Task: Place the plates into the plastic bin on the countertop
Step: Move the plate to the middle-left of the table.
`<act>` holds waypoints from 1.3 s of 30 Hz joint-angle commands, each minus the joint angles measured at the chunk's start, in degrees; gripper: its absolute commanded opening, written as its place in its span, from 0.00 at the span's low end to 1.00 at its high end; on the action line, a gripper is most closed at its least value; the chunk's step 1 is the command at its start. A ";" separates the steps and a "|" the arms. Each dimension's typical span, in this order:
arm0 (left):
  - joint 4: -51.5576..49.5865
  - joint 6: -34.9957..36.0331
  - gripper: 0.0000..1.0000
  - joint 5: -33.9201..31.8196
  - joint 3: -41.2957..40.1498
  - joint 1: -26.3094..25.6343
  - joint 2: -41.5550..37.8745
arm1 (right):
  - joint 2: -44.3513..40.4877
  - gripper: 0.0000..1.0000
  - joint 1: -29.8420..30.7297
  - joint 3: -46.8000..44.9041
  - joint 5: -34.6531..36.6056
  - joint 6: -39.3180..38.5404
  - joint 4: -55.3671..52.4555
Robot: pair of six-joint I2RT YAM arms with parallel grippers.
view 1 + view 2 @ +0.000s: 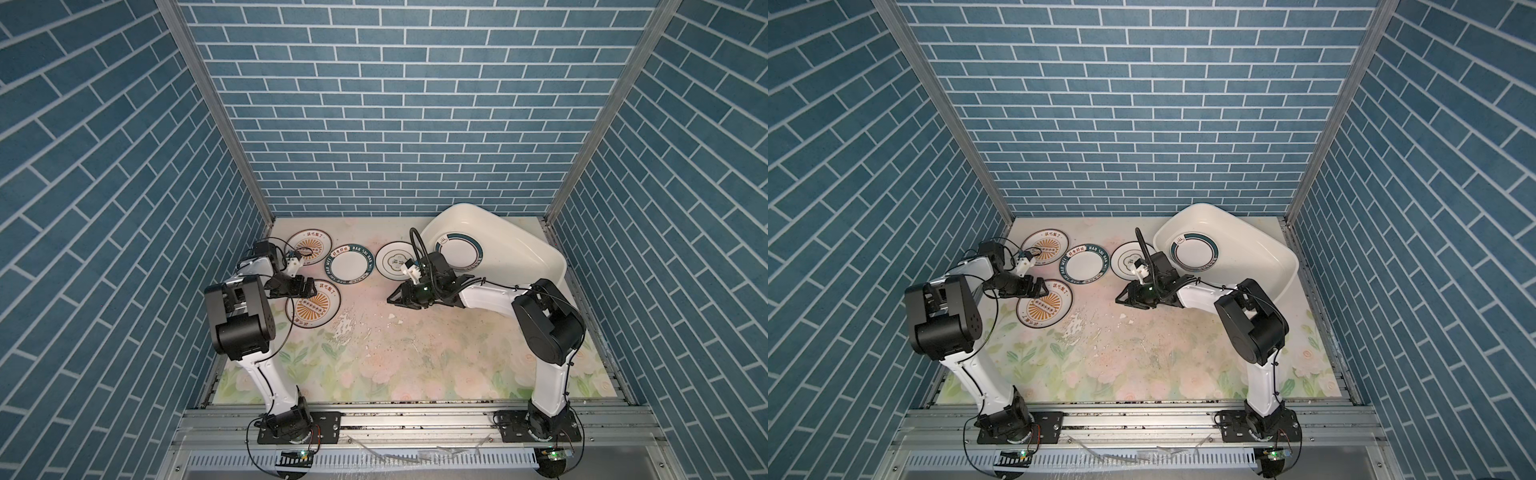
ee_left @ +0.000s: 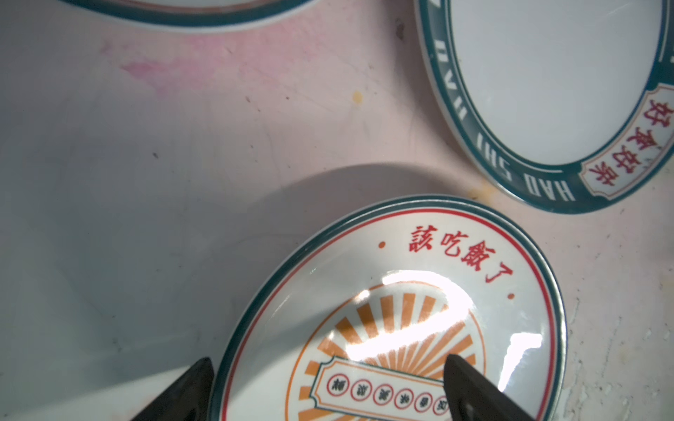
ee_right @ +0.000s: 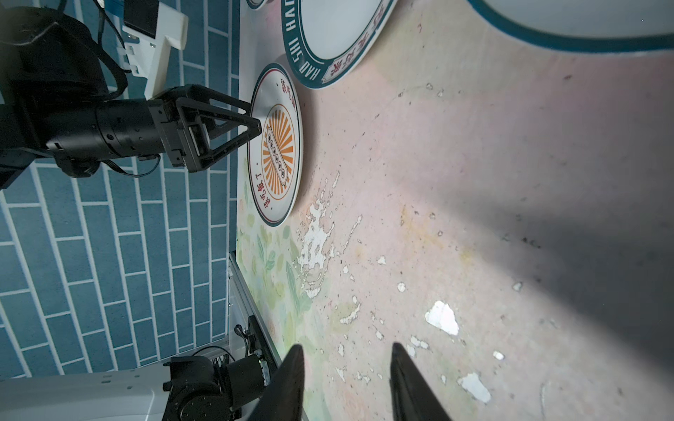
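Observation:
Four plates lie on the countertop [image 1: 415, 345]: a sunburst plate [image 1: 309, 247] at the back left, a lettered-rim plate [image 1: 349, 268], a quatrefoil plate [image 1: 392, 266], and a nearer sunburst plate [image 1: 312, 308]. A fifth plate [image 1: 459, 255], with a green partial ring, rests inside the plastic bin [image 1: 515, 243] at the back right. My left gripper [image 2: 328, 361] is open and straddles the nearer sunburst plate's [image 2: 419, 310] rim, one finger outside it and one over the orange centre. My right gripper [image 3: 346, 346] hovers open over bare countertop, holding nothing; in a top view it [image 1: 390, 298] points left.
Blue brick-patterned walls [image 1: 395, 124] close in the back and both sides. Worn, flaking patches [image 1: 345, 328] mark the countertop's middle. A metal rail [image 1: 415, 419] with both arm bases runs along the front edge. The right arm's elbow [image 1: 548, 320] stands near the bin's front corner.

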 commanded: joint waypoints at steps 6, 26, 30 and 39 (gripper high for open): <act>-7.18 6.16 0.99 7.24 -1.09 -3.73 -3.29 | 3.79 0.42 2.19 3.01 0.28 2.86 0.50; -3.11 -0.45 0.99 11.52 -1.70 -9.36 -13.61 | 9.58 0.46 6.81 3.20 3.59 10.89 7.63; -2.06 -2.69 1.00 3.54 -2.14 -9.14 -15.43 | 9.99 0.46 6.76 4.01 3.42 10.89 7.75; -0.79 -6.06 1.00 -6.23 -4.92 -5.28 -11.43 | 11.64 0.46 6.86 7.03 3.32 10.98 6.75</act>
